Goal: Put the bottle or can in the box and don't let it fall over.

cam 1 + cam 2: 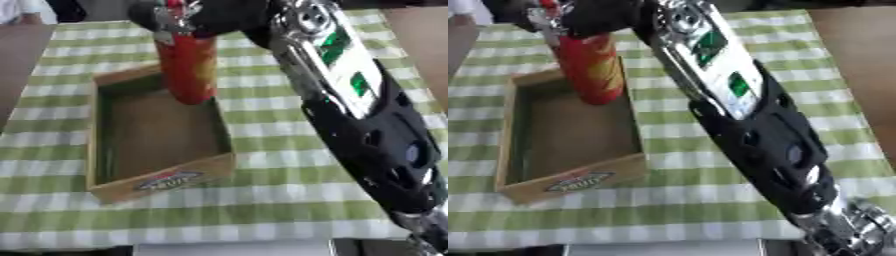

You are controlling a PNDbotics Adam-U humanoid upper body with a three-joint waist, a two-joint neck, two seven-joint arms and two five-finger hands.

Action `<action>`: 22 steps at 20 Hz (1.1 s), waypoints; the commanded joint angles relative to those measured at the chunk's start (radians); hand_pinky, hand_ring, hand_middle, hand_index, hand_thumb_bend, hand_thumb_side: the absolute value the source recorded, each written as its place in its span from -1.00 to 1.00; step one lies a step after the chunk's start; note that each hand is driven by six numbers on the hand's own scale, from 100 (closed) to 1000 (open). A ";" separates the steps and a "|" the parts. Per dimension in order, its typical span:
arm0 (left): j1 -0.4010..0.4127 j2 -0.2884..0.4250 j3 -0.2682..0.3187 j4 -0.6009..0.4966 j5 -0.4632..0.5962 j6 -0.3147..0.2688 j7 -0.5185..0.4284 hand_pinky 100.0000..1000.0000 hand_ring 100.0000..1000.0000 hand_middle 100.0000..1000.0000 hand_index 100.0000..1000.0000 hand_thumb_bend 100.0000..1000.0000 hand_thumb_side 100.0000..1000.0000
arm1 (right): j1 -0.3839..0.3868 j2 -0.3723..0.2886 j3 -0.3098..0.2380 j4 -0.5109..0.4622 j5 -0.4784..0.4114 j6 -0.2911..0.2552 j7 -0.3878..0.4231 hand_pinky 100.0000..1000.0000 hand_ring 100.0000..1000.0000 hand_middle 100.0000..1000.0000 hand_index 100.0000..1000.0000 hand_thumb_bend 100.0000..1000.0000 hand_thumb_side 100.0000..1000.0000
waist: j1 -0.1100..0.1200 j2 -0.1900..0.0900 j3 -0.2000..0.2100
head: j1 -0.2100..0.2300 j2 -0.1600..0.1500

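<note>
Nearest the lens, right forearm (376,145): black shell low at five o'clock, silver casing with green marks higher up, running diagonally toward twelve o'clock across the green-and-white checked cloth (289,200). Farther in, at seven to nine o'clock, open wooden box (105,125) with a printed label on its near wall, inside bare and brown. Beyond that, near eleven o'clock, red can (186,67), tall and cylindrical with yellowish print down one side, held round its middle by the right hand (171,15), dark fingers curled round it; exact finger placement blurred, but plainly closed on the can. Long axis of the can close to upright, top leaning slightly toward twelve o'clock, base pointing down and toward the viewer. Base hanging at the far right corner of the box, just inside or over the far wall; whether touching the floor of the box, cannot tell, though seemingly not yet seated. Relation that matters: can in the hand, box floor directly beneath the can and slightly toward six o'clock, so probably a straight lowering with a small draw toward the near side, keeping the axis vertical so the base lands flat rather than catching the rim and tipping. Left hand nowhere in either view.
</note>
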 commanded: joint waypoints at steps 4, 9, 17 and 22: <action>0.000 0.001 0.037 -0.011 -0.007 -0.004 0.032 0.86 0.20 0.46 0.47 -0.32 -0.77 | -0.012 0.048 0.012 0.066 0.033 -0.050 -0.017 1.00 1.00 0.76 -0.28 -0.18 -1.00 | 0.008 -0.003 0.014 | -0.015 -0.011; 0.007 -0.002 0.047 -0.012 -0.008 -0.003 0.046 0.86 0.20 0.46 0.47 -0.34 -0.77 | 0.020 0.059 0.033 0.128 0.013 -0.097 -0.007 1.00 1.00 0.78 -0.24 -0.14 -1.00 | 0.011 0.002 0.019 | -0.017 -0.017; 0.005 -0.002 0.048 -0.017 -0.010 -0.002 0.048 0.86 0.19 0.45 0.47 -0.34 -0.77 | 0.042 0.065 0.047 0.198 -0.019 -0.157 -0.006 1.00 1.00 0.94 0.52 0.79 -0.57 | 0.012 0.003 0.018 | -0.015 -0.023; 0.003 -0.001 0.047 -0.019 -0.011 -0.002 0.047 0.86 0.19 0.45 0.47 -0.35 -0.76 | 0.040 0.056 0.051 0.205 0.074 -0.137 0.048 1.00 1.00 1.00 1.00 1.00 -0.02 | 0.010 0.001 0.017 | -0.011 -0.023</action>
